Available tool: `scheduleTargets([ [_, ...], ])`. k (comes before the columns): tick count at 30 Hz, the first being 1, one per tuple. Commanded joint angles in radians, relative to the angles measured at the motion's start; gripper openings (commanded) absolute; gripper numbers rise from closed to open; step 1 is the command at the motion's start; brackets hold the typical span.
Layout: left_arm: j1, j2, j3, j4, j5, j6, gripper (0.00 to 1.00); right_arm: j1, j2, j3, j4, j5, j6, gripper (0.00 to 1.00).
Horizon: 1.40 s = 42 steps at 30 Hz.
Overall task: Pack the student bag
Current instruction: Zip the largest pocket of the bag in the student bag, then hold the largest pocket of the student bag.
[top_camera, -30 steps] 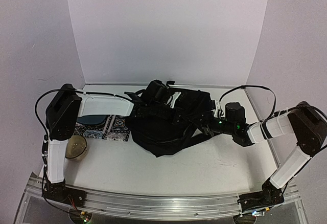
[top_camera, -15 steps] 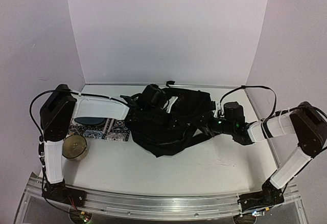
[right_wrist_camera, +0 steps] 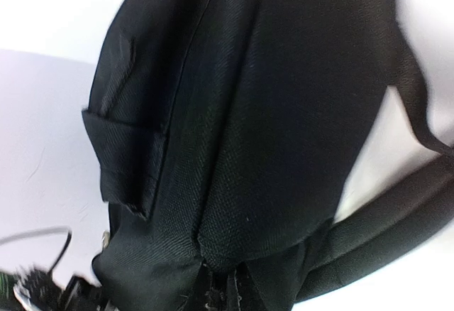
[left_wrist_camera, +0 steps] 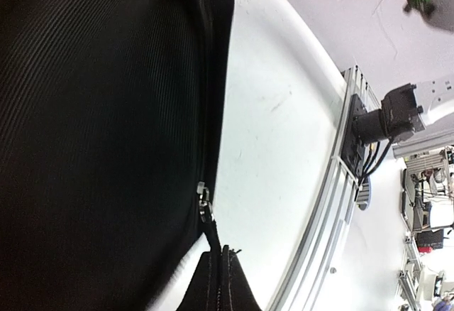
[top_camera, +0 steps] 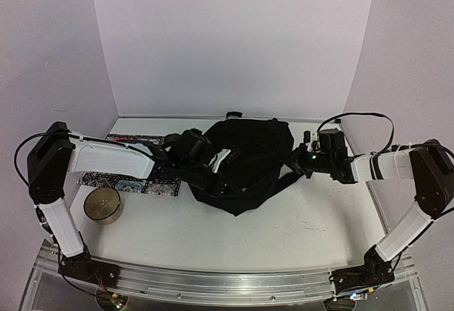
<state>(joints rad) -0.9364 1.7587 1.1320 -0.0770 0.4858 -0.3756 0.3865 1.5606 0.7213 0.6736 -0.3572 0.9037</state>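
The student bag (top_camera: 252,158), a large soft black backpack, lies in the middle of the table. My left gripper (top_camera: 215,167) reaches over its left side. In the left wrist view the left gripper (left_wrist_camera: 221,254) is shut on the black pull tab of the bag's metal zipper slider (left_wrist_camera: 204,206), which sits at the seam's edge. My right gripper (top_camera: 293,160) is at the bag's right edge. In the right wrist view the right gripper (right_wrist_camera: 233,282) is shut on a fold of the bag's fabric (right_wrist_camera: 269,112), with a padded strap (right_wrist_camera: 397,222) beside it.
A patterned flat book (top_camera: 131,183) lies left of the bag, partly under my left arm. A round gold tin (top_camera: 103,204) stands in front of it. The aluminium rail (left_wrist_camera: 333,204) marks the table's near edge. Walls close off the back and sides.
My left gripper has pulled leftward and nearer with the zipper tab. The right gripper has shut on the bag's right edge and lifted back. The bag now looks fuller and rounder.
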Motion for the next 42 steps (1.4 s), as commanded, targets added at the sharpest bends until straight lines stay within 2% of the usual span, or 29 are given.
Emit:
scheduleTargets([
  [1, -0.004, -0.124, -0.062, -0.079, -0.072, 0.01, 0.0, -0.11, 0.038, 0.155, -0.071, 0.082, -0.151, 0.0],
  [6, -0.002, -0.174, -0.052, -0.173, -0.227, 0.058, 0.0, -0.144, 0.089, 0.264, -0.192, 0.054, -0.297, 0.0],
  [8, -0.002, -0.164, -0.034, -0.177, -0.231, 0.063, 0.0, -0.142, 0.076, 0.262, -0.2, -0.019, -0.315, 0.05],
  [10, -0.004, -0.135, -0.002, -0.173, -0.189, 0.058, 0.0, -0.131, 0.044, 0.237, -0.202, -0.049, -0.314, 0.14],
  [14, -0.016, -0.071, 0.071, -0.14, -0.111, 0.053, 0.0, -0.071, -0.07, 0.136, -0.205, -0.048, -0.26, 0.46],
  [19, -0.035, -0.04, 0.124, -0.103, -0.033, 0.045, 0.0, 0.058, -0.228, 0.005, -0.208, 0.067, -0.117, 0.67],
  [22, -0.048, -0.025, 0.135, -0.086, -0.008, 0.04, 0.0, 0.14, -0.307, -0.081, -0.202, 0.157, -0.001, 0.73],
  [28, -0.057, -0.014, 0.141, -0.072, 0.007, 0.038, 0.0, 0.295, -0.335, -0.17, -0.138, 0.26, 0.19, 0.71],
  [33, -0.059, -0.024, 0.143, -0.064, 0.018, 0.041, 0.0, 0.374, -0.225, -0.127, -0.095, 0.276, 0.237, 0.67],
  [38, -0.059, -0.04, 0.126, -0.063, 0.002, 0.045, 0.0, 0.397, -0.119, -0.08, -0.038, 0.28, 0.256, 0.61],
  [40, -0.058, -0.054, 0.111, -0.063, -0.025, 0.049, 0.0, 0.397, -0.105, -0.075, -0.039, 0.297, 0.249, 0.5],
  [42, -0.058, -0.07, 0.091, -0.069, -0.064, 0.055, 0.0, 0.395, -0.117, -0.081, -0.059, 0.331, 0.233, 0.24],
])
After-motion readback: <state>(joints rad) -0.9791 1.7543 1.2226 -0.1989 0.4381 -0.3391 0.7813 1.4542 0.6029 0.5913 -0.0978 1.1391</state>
